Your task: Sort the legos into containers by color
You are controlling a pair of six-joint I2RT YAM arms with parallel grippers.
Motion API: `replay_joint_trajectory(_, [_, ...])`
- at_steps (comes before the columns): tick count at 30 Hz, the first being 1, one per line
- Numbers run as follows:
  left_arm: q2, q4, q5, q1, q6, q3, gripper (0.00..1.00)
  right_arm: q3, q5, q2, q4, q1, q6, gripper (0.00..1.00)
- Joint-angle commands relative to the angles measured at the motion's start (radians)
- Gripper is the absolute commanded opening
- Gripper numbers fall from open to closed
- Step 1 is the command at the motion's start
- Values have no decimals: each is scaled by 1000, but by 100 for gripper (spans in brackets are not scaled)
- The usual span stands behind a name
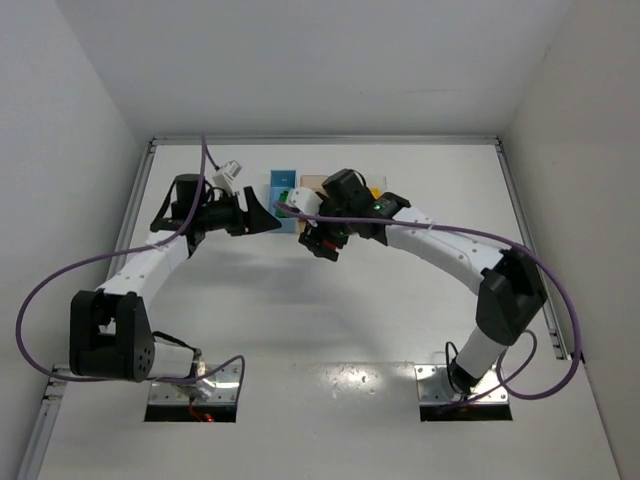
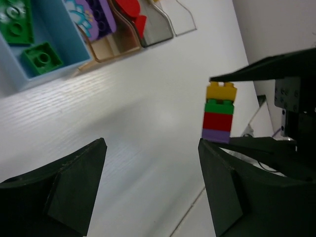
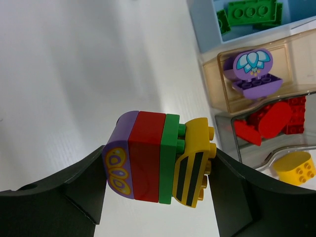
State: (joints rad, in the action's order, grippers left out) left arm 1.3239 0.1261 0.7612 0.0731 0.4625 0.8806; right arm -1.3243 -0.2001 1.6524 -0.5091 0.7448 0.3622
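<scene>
My right gripper [image 3: 159, 165] is shut on a stacked lego clump [image 3: 146, 157] of purple, red, green and yellow bricks, held above the table. The clump also shows in the left wrist view [image 2: 219, 113]. My left gripper [image 2: 152, 148] is open and empty, just left of the clump. The four bins stand in a row: the blue bin [image 3: 201, 30] holds green bricks [image 3: 249, 12], the tan bin [image 3: 223, 96] a purple piece [image 3: 253, 74], the dark grey bin [image 3: 228, 140] red pieces [image 3: 270, 120], the clear bin [image 3: 276, 153] a yellow brick [image 3: 295, 168].
In the top view both grippers meet at the table's far middle, left [image 1: 272, 222] and right [image 1: 322, 243], just in front of the blue bin [image 1: 284, 184] and tan bin [image 1: 312, 182]. The right arm hides the other bins. White walls enclose the table.
</scene>
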Motion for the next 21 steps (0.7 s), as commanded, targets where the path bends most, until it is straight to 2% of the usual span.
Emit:
replay_joint_trajectory(1, [37,-19,107,36,47,18,80,-91,60,49,23,21,-37,0])
replay_joint_trajectory(9, [112,0,130,112,38,84,82,-184,90,115,12,30,-19,0])
replay_joint_trajectory(13, [130,0,130,135,28,106,86,-193,90,115,12,30,-9,0])
replay_joint_trajectory(21, [181,-37,167,166,38,126,88,-193,80,115,21,48,-9,2])
